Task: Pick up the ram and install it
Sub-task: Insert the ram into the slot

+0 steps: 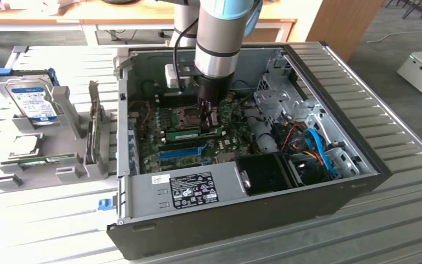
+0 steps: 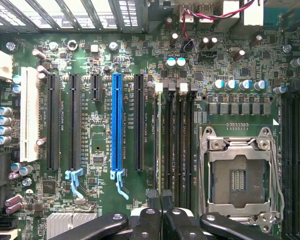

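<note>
The ram (image 1: 190, 132), a thin green stick with a pale label, stands on edge in a black memory slot of the motherboard inside the open computer case (image 1: 357, 181). In the wrist view the ram (image 2: 157, 140) shows edge-on as a thin line beside the other black slots. My gripper (image 1: 211, 125) reaches down into the case over the end of the stick towards the exterior view's right. Its fingertips (image 2: 153, 196) are pressed together, so my gripper (image 2: 160, 196) is shut. I cannot tell whether they touch the stick.
A bright blue slot strip (image 2: 116, 125) lies beside the memory slots, and an open processor socket (image 2: 238, 175) lies on their other side. Outside the case, at the exterior view's left, a grey fixture holds a hard drive (image 1: 35, 102) and another green stick (image 1: 46, 160). Cables fill the case's right side.
</note>
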`<state>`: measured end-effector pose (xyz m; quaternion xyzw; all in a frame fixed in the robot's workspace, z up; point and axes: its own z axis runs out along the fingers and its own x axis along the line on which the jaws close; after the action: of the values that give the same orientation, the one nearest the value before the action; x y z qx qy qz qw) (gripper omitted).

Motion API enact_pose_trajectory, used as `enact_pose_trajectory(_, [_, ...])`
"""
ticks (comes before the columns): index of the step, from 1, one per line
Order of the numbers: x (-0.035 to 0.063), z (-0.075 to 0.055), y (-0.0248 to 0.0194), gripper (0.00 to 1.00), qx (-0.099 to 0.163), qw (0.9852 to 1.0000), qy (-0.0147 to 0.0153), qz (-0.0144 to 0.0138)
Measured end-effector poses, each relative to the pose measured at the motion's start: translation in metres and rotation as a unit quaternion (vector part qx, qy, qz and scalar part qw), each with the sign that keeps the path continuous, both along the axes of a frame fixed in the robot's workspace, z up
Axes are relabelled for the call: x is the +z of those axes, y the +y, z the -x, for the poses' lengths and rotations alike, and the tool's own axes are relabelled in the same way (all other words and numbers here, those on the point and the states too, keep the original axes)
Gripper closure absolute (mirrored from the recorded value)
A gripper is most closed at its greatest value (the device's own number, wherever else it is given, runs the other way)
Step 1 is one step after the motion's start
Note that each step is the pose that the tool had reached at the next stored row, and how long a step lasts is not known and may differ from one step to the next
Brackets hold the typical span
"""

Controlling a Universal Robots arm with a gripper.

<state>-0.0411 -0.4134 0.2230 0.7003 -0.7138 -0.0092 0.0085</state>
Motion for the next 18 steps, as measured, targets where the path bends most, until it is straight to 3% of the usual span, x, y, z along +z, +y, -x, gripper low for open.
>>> enact_pose_trajectory(4, [0.0, 0.0, 0.0, 0.87, 0.0, 1.0, 0.0, 0.0])
enact_pose_trajectory(6, [0.0, 0.0, 0.0, 0.76, 0.0, 1.0, 0.0, 0.0])
enact_pose_trajectory(9, [0.0, 0.0, 0.0, 0.7, 0.0, 1.0, 0.0, 0.0])
enact_pose_trajectory(10, [0.0, 0.0, 0.0, 0.63, 0.0, 1.0, 0.0, 0.0])
enact_pose_trajectory(18, [0.0, 0.0, 0.0, 0.63, 0.0, 1.0, 0.0, 0.0])
